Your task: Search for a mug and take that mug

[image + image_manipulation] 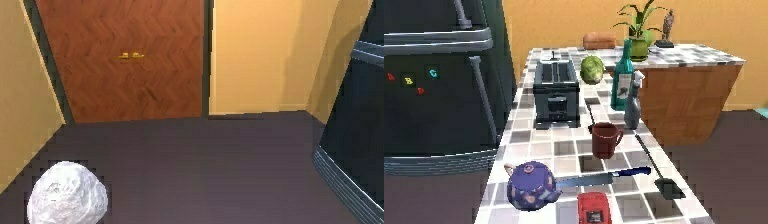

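A dark red mug (605, 139) stands upright on the checkered tile counter (524, 110), near the counter's middle, with its handle toward the arm side view's right. A black toaster (556, 92) is just up and left of it. A green bottle (623, 76) and a pale spray bottle (634, 101) stand close behind it on the right.
Also on the counter: a purple teapot (532, 185), a knife (612, 177), a black spatula (664, 178), a small red object (594, 207), a lettuce (592, 69), bread (598, 41), a potted plant (640, 30). A dark fridge (439, 90) flanks it. Ahead are a wooden door (122, 55), dark floor (220, 160) and a white crumpled ball (67, 195).
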